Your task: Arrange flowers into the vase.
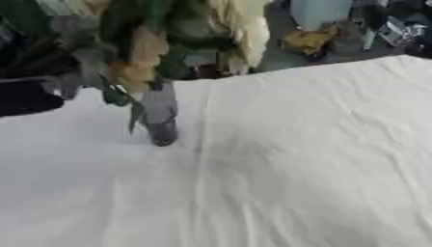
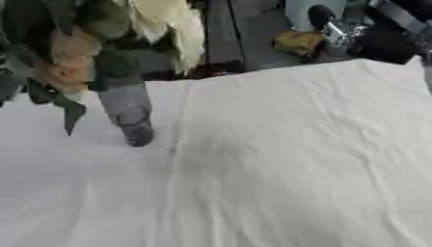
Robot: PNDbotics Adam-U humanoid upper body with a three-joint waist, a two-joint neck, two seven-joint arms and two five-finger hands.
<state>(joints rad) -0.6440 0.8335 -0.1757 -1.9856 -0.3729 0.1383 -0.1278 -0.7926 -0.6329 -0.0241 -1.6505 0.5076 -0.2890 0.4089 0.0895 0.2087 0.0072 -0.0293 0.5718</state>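
White cloth point(image 1: 295, 169) | vase point(image 1: 160, 116) far left, flowers point(image 1: 143, 53) in front; light, soft, grip stems | hands unseen, state unknown

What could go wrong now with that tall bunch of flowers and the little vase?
The vase looks narrow and leans in these views, while the flowers and leaves spread wide in front of it, so they might knock it over. It stands on a wrinkled white cloth, which may give an uneven footing. It is also near the table's far edge, so a fall could carry it off. The robot's right hand is not in view.
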